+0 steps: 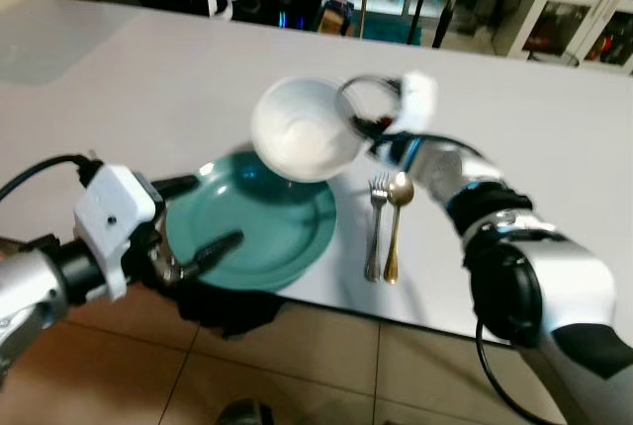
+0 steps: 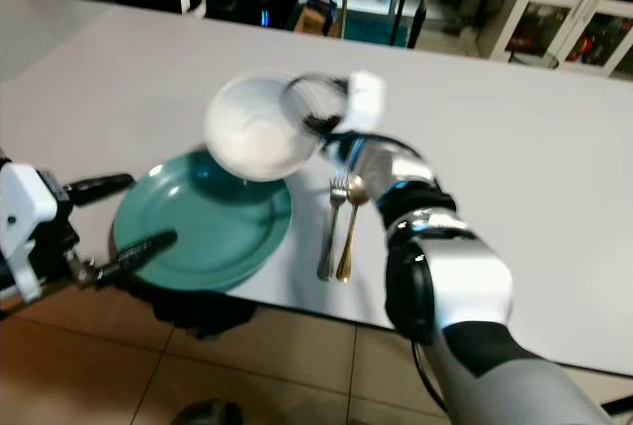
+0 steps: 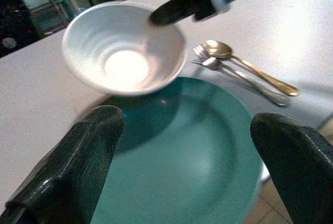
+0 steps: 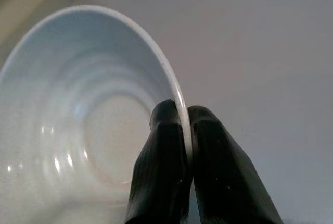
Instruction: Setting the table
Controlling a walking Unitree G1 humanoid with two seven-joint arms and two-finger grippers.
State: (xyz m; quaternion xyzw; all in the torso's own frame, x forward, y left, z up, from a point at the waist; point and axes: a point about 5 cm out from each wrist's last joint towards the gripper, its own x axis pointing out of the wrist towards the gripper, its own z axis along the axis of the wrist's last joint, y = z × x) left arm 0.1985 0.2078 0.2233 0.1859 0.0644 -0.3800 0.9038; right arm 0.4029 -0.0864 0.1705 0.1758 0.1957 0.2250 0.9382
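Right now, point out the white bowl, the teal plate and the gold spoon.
white bowl (image 1: 302, 133), left eye view, on the inner wall of the bowl.
teal plate (image 1: 272, 232), left eye view, on the bare flat centre.
gold spoon (image 1: 394, 237), left eye view, midway along the handle.

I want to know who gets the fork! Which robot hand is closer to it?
Right. The right gripper, shut on the white bowl, hangs just above the fork. The left gripper, open, straddles the green plate, farther off.
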